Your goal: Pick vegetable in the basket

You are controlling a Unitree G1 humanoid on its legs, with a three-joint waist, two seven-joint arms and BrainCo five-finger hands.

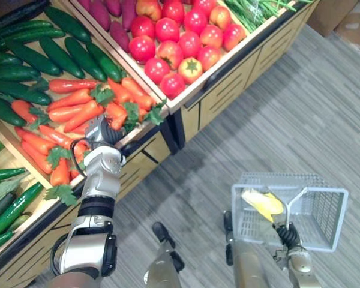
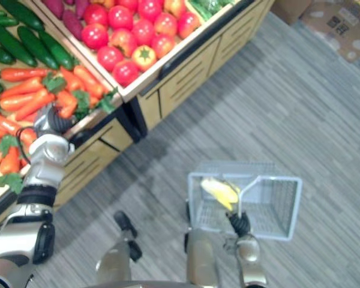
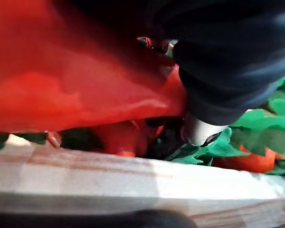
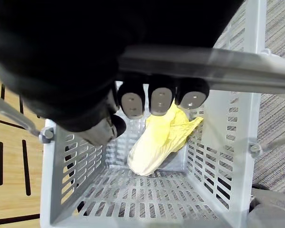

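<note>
The left robot hand (image 1: 102, 132) is seen left of centre in the left eye view, lowered into the heap of carrots (image 1: 78, 99) at the front edge of the wooden stand (image 1: 228, 90). Whether a carrot is grasped cannot be told, as the left wrist view is crowded by orange skin and green tops.

The grey basket (image 1: 324, 201) is carried at the lower right above the floor (image 1: 300, 108). Its handle (image 4: 204, 66) is clenched by the right robot hand (image 4: 161, 99), and a yellow leafy vegetable (image 4: 156, 142) lies inside.

A carrot is judged to be light, stiff and smooth, so slipping is likely. It would best be taken across the thick middle, not by the floppy leaves.
</note>
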